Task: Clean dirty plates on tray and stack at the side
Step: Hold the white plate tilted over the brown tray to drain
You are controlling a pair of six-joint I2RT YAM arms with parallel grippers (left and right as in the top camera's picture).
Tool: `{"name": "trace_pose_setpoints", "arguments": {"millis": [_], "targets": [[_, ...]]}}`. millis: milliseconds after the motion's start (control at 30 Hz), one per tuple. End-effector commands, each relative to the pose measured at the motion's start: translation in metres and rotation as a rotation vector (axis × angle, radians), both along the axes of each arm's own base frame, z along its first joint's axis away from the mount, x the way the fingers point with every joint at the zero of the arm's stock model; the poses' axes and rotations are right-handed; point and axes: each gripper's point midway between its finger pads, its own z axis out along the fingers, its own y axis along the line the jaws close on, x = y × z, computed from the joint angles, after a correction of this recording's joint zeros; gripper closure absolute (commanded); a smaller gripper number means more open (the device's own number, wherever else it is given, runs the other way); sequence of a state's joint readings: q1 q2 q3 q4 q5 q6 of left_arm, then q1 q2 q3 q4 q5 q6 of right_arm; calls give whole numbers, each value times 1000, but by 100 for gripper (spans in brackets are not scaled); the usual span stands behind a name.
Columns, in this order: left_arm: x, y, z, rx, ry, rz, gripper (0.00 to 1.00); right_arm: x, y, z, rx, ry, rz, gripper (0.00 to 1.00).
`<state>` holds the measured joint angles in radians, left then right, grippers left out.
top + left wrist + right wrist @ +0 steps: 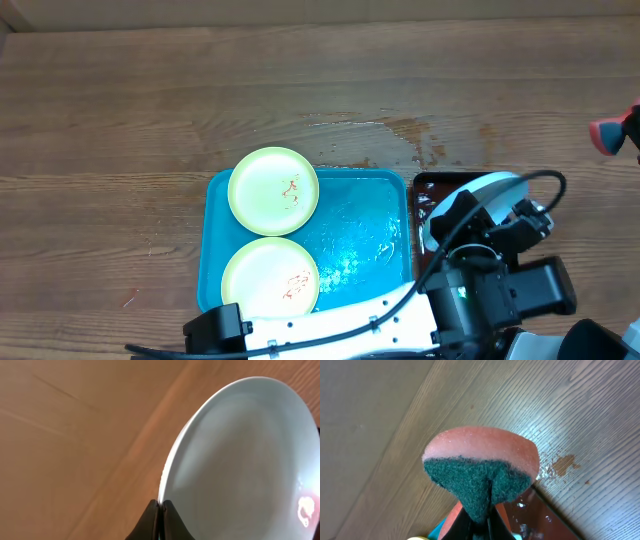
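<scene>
Two pale yellow-green dirty plates [274, 190] [270, 277] with reddish smears lie on the left half of the turquoise tray [365, 235]. A third, mint-blue plate [240, 460] is held on edge over the wood. My left gripper [161, 506] is shut on its rim, and a reddish smear shows at its lower right. From overhead this plate [495, 188] sits over the dark red-brown tray. My right gripper [480, 522] is shut on a pink sponge [480, 467], its green scouring side facing the camera. Only my left gripper is hidden under its arm in the overhead view.
The dark red-brown tray [432, 190] lies against the turquoise tray's right side, wet inside. Water and brown spots mark the table [400, 135] behind the trays. My right gripper holds the sponge at the far right edge. Both arms crowd the front right.
</scene>
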<state>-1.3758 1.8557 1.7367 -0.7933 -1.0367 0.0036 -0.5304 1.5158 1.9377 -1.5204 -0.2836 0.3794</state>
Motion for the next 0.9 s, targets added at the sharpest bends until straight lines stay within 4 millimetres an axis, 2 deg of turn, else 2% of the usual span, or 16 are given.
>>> {"name": "trace_pose_setpoints", "arguments": {"millis": [0, 633, 867], "targets": [[6, 6, 20, 28, -99, 54, 96, -1, 1, 13, -19, -38, 14, 96], [7, 7, 22, 90, -120, 42, 96, -1, 5, 13, -3, -41, 31, 96], [25, 12, 28, 100, -151, 82, 96, -2, 7, 12, -6, -37, 44, 96]]}}
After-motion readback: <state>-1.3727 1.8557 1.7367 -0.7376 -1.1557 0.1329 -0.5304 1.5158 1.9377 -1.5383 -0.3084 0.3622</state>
